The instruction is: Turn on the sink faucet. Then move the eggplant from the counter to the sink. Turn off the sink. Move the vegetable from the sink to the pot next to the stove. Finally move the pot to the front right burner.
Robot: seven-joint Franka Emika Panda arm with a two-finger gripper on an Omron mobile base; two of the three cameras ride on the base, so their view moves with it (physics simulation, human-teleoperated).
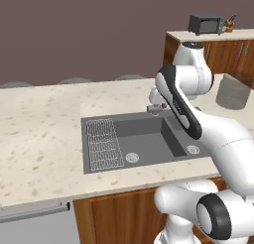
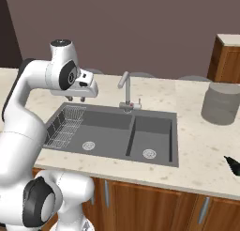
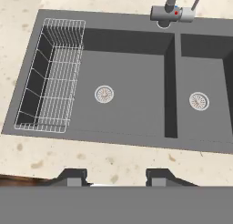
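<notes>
A grey ribbed cylinder (image 2: 221, 103) is standing on the worktop right of the basins. A dark microwave (image 1: 206, 24) is sitting on the far cabinet, a small holder (image 1: 229, 25) just beside it.

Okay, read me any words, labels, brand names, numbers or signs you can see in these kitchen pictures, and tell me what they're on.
None can be read.
Sink faucet: a small red dot on its base, no lettering.
Microwave on the far counter: too small to tell.
</notes>
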